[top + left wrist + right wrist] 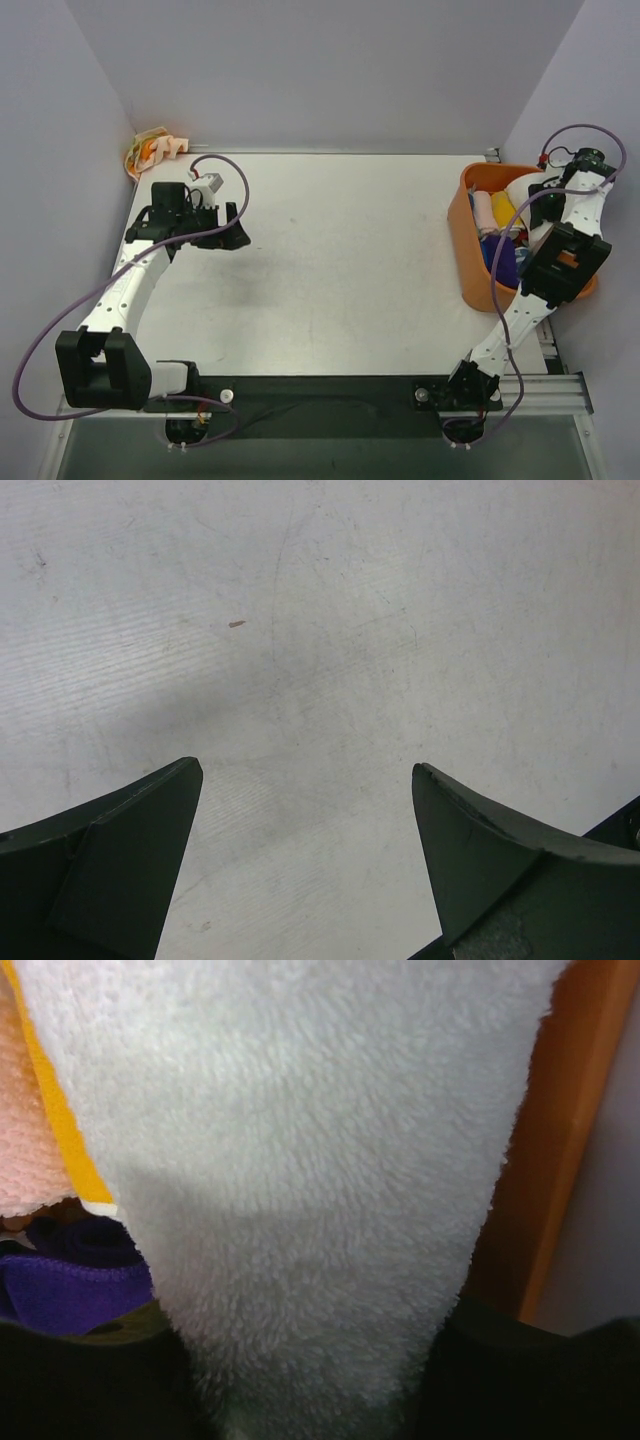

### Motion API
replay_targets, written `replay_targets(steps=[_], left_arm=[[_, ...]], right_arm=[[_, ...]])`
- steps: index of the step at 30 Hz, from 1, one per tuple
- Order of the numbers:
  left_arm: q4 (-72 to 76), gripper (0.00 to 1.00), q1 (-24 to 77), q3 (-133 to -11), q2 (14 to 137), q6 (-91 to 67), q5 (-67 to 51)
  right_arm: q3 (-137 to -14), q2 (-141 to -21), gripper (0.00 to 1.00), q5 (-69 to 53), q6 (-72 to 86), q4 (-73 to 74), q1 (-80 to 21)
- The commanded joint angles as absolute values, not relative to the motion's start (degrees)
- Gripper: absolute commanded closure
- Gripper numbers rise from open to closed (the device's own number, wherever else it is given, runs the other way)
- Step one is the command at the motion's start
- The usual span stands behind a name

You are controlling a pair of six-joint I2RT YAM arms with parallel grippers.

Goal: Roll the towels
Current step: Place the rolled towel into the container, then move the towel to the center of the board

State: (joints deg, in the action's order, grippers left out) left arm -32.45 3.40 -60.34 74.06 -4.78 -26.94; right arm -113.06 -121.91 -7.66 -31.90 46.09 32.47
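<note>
I see right pincer [310,1385] clamped on white towel [300,1160], in orange bin [565,1100] at right edge of counter [340,260], purple towel [70,1290] just beside. Left pincer [305,770] spread wide, hovering over counter, well apart from bin.

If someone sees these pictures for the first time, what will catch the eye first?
The orange bin at the right edge of the table, stuffed with coloured towels, stands out. Inside it the right gripper pinches a fluffy white towel. The left gripper hangs open over the table, far left.
</note>
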Motion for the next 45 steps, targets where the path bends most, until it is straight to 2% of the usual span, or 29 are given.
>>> replay_targets(steps=[1,4,9,10,12,13,15,17,18,25,28,31,34,38,41,45], left_arm=[[-32.78,0.03,3.34,-63.28,74.09,-3.6,-26.02],[-32.78,0.03,3.43,-63.37,74.27,-3.6,-26.1],[-32.78,0.03,3.34,-63.63,74.62,-3.69,-26.1],[-32.87,0.03,3.34,-63.63,74.53,-3.69,-26.1],[-32.78,0.03,3.34,-63.98,74.71,-3.69,-25.84],[-32.7,0.03,3.34,-64.16,74.71,-3.69,-25.75],[-32.52,0.03,3.34,-64.68,74.62,-3.6,-24.61],[-32.26,0.03,3.25,-65.39,74.71,-3.52,-23.3],[-31.82,0.03,2.82,-65.91,74.71,-3.52,-22.6],[-27.78,0.03,0.27,-66.97,72.87,-1.24,-20.93],[-24.7,0.03,-1.49,-66.88,71.37,1.21,-11.91],[-20.66,0.03,-1.58,-66.97,71.8,11.2,-6.28],[-19.25,0.03,-1.67,-71.44,78.29,18.86,-0.46],[-18.73,0.05,-2.72,-79.88,93.99,28.19,9.29],[-12.34,0.03,-4.12,-83.23,102.35,34.0,12.82],[-6.86,0.03,-4.57,-88.49,111.87,39.19,14.67]], right_arm=[[-114.35,-122.87,0.74,-4.66,-32.25,42.28,32.43],[-112.24,-122.17,0.54,-5.62,-32.52,42.28,32.34],[-108.47,-119.63,0.4,-6.33,-32.52,42.36,32.08],[-107.85,-118.4,0.32,-6.33,-32.61,42.36,31.99],[-106.62,-116.9,0.26,-6.68,-32.34,42.36,31.73],[-106.35,-115.42,0.18,-6.77,-32.26,42.36,31.55],[-105.74,-114.0,0.16,-6.5,-31.82,42.36,31.12],[-105.56,-111.72,0.09,-6.5,-31.64,42.63,30.85],[-105.47,-110.93,0.01,-6.24,-31.29,42.63,30.41],[-105.29,-102.15,0.0,-4.84,-30.68,45.17,27.25],[-105.82,-98.02,0.0,-6.32,-29.63,46.84,25.5],[-106.61,-93.71,0.0,-9.83,-28.83,48.69,22.17],[-106.52,-90.63,0.0,-10.98,-27.6,49.48,18.12],[-104.42,-88.16,0.0,-12.3,-26.28,50.1,8.47],[-101.78,-87.1,0.0,-11.17,-26.19,49.83,2.75],[-100.02,-87.45,0.0,-11.95,-23.39,49.92,0.35]])
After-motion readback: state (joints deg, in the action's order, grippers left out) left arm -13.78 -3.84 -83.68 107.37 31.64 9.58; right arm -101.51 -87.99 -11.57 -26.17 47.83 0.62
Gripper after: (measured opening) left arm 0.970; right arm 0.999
